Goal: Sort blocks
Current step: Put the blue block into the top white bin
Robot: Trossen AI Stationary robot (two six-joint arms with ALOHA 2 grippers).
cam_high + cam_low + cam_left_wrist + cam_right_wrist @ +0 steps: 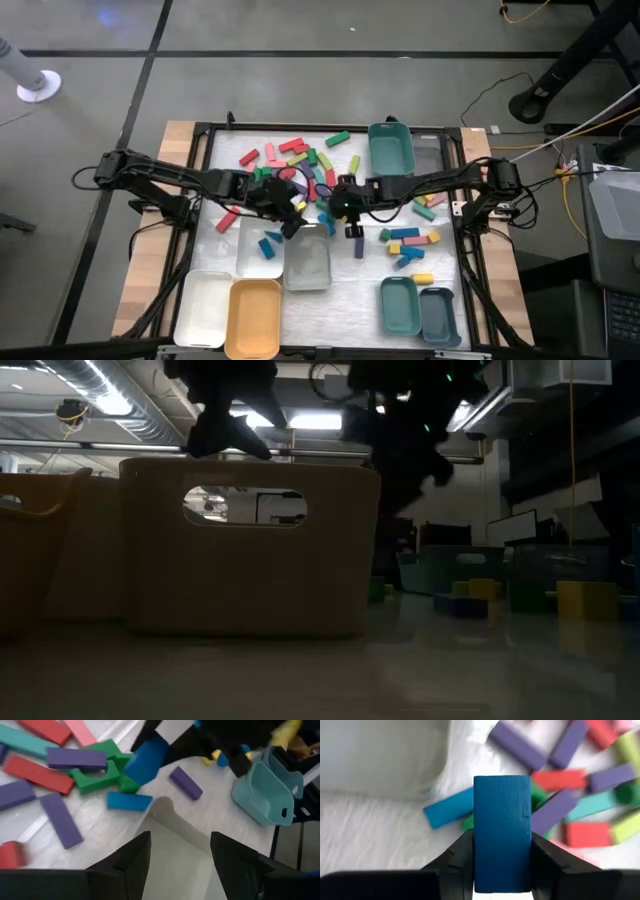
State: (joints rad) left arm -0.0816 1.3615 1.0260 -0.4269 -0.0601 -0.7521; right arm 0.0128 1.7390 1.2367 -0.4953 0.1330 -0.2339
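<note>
Overhead, blue block (501,832) behind right tool (501,870).

I held one block (501,832) upright between the fingers of my right gripper (331,212), above the table (350,290). Just beneath it lay another block (449,808), with the main heap of blocks (295,158) spread beyond. A tray (380,755) sat close beside that hand. My left gripper (291,221) hung just across from it, over that tray's edge, fingers apart.

Grey floor (300,40) with dark seams; beyond, long ceiling lights (100,390) in a seemingly dim room.
</note>
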